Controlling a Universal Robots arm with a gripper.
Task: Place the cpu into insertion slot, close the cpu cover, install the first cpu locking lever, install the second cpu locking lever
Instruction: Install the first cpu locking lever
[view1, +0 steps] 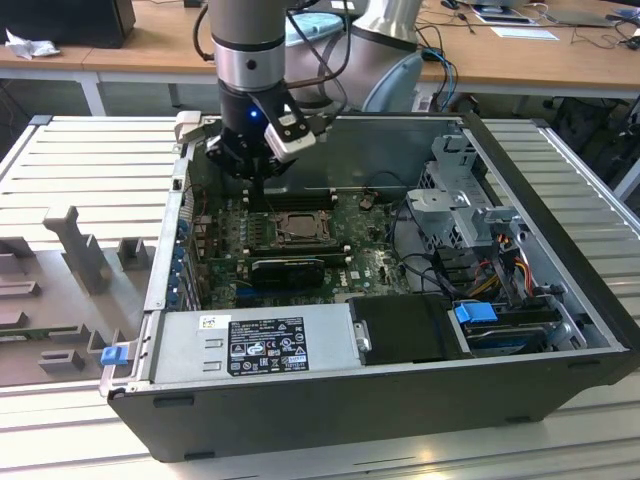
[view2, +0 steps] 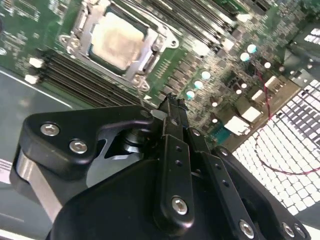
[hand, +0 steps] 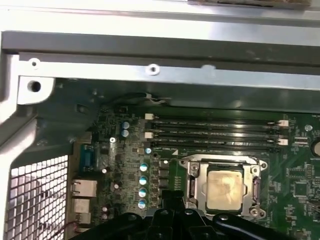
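Observation:
The cpu, a small square chip with a dull silver top, lies flat in the insertion slot on the green motherboard. The cpu cover, a thin silver frame, lies down around the chip, also seen in the second wrist view. My gripper hangs a little above the board, beside the socket toward the case's rear wall, its black fingers pressed together with nothing between them. In the exterior view the gripper is just behind and left of the socket. How the locking levers stand is too small to tell.
Long black memory slots run beside the socket. A row of round capacitors and rear ports sit near the perforated case wall. A black graphics card, the power supply and a drive cage crowd the open case.

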